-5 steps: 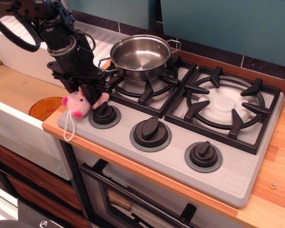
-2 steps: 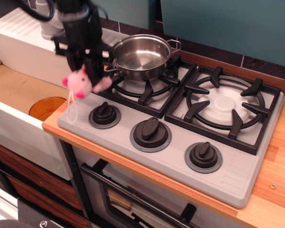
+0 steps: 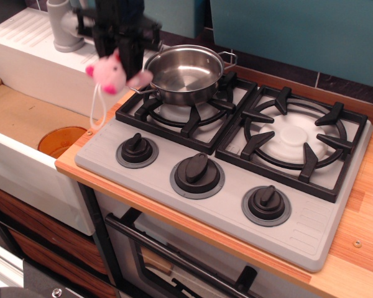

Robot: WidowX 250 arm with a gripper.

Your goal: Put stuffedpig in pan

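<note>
The stuffedpig (image 3: pixel 109 72), pale pink with a darker snout and feet, hangs in the air left of the stove, its white string loop (image 3: pixel 98 104) dangling below. My gripper (image 3: pixel 125 62) is shut on the pig's rear and holds it well above the counter. The pan (image 3: pixel 184 74), round shiny steel with two small loop handles, stands empty on the rear left burner grate, just right of the gripper. The pig is beside the pan's left rim, not over it.
The grey stove top (image 3: pixel 168 198) has three black knobs (image 3: pixel 198 172) along its front and a second burner grate (image 3: pixel 293 138) at right. A sink (image 3: pixel 25 118) with an orange dish (image 3: pixel 57 140) lies at left. A grey faucet post (image 3: pixel 63 25) stands behind.
My gripper has lifted the pig up from beside the left knob and carried it back and slightly right, toward the pan's left rim. The pan has not moved.
</note>
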